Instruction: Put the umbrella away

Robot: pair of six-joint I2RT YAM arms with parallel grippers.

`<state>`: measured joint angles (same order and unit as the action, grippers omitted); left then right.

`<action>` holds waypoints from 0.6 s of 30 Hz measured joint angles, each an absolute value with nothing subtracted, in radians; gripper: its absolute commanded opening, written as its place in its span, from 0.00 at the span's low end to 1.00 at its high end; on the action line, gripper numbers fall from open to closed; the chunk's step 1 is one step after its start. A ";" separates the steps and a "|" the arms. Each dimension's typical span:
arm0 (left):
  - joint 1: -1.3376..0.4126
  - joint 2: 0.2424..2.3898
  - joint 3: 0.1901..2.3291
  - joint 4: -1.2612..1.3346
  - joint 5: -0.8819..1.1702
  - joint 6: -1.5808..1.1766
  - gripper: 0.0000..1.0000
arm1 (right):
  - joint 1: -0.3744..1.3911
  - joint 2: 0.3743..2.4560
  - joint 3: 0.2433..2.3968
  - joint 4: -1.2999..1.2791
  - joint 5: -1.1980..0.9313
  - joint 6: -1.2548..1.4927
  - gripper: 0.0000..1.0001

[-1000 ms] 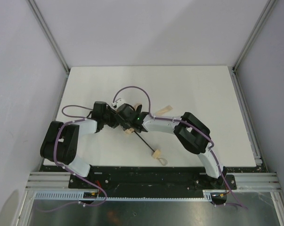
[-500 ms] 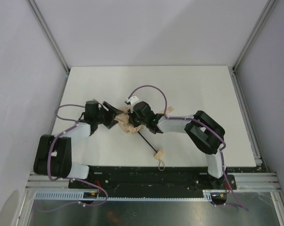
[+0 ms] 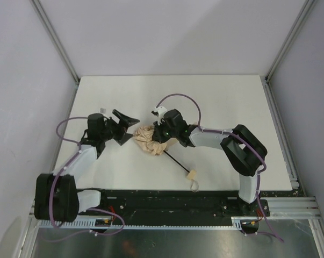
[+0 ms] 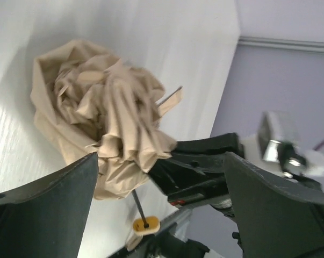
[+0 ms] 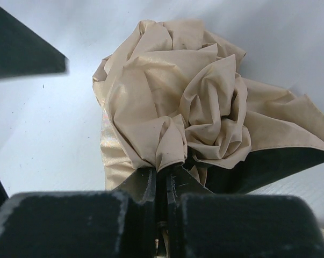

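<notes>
The umbrella's tan canopy [image 3: 149,142] lies crumpled on the white table, mid-left. Its thin black shaft [image 3: 177,163] runs toward the near right and ends in the pale knob handle [image 3: 192,174] with its loop strap. My right gripper [image 3: 160,135] sits at the canopy's right side. In the right wrist view it [image 5: 167,174] is shut on a fold of the canopy [image 5: 178,102]. My left gripper [image 3: 124,124] stands open just left of the fabric, apart from it. The left wrist view shows the canopy [image 4: 97,113] and handle [image 4: 145,224] beyond its spread fingers [image 4: 49,207].
The white table [image 3: 221,97] is boxed in by grey walls on three sides, with aluminium posts [image 3: 70,70] at the back corners. A black rail [image 3: 167,196] runs along the near edge. Purple cables [image 3: 178,99] loop above both arms.
My left gripper has opened wide and risen, off the canopy. My right gripper has shut on the fabric. The umbrella has shifted slightly right.
</notes>
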<state>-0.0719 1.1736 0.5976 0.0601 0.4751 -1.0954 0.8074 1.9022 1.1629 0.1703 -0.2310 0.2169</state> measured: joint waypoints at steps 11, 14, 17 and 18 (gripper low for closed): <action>-0.193 1.429 0.603 0.010 0.477 -1.177 0.99 | 0.836 1.902 1.163 0.160 -0.243 0.203 0.00; -0.200 1.440 0.604 -0.022 0.455 -1.195 1.00 | 0.845 1.903 1.163 0.151 -0.237 0.191 0.00; -0.211 1.434 0.604 -0.039 0.424 -1.215 0.99 | 0.854 1.903 1.163 0.146 -0.223 0.178 0.00; -0.213 1.431 0.603 -0.044 0.417 -1.222 0.99 | 0.855 1.903 1.163 0.146 -0.220 0.173 0.00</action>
<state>-0.2131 1.4311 0.6033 -0.0437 0.4168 -1.2217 0.8547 1.9026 1.1625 0.1455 -0.2203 0.1730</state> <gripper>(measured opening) 0.994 0.039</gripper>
